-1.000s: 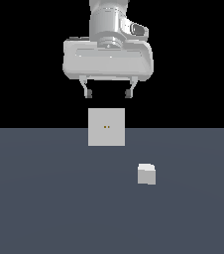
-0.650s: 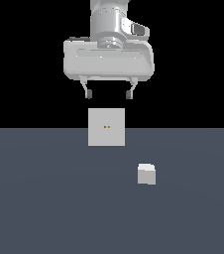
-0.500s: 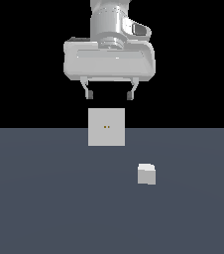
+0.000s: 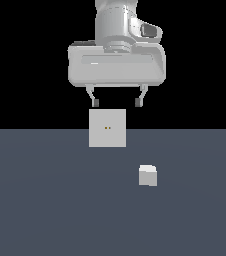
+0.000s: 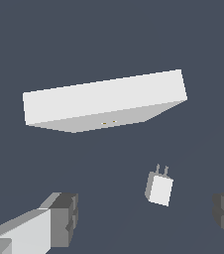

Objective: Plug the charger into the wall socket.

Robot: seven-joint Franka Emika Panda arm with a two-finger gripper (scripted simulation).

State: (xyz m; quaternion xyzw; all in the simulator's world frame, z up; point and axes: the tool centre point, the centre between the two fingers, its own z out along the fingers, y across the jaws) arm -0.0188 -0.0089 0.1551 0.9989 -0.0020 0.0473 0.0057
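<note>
Here, one charger (image 4: 148,176), one wall socket (image 4: 107,128), one end effector (image 4: 116,102) spread, empty.

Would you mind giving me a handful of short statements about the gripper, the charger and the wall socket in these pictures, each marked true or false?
1. The gripper is open and holds nothing. True.
2. The charger is already plugged into the wall socket. False: it lies on the floor, apart from the socket, toward the exterior view's right.
3. The wrist view shows two prongs on the charger. True.
4. The wall socket lies flat on the floor. False: it stands upright, with two tiny orange dots at its centre.
5. The gripper fingers touch the charger. False: the gripper hangs above the socket, well clear of the charger.
</note>
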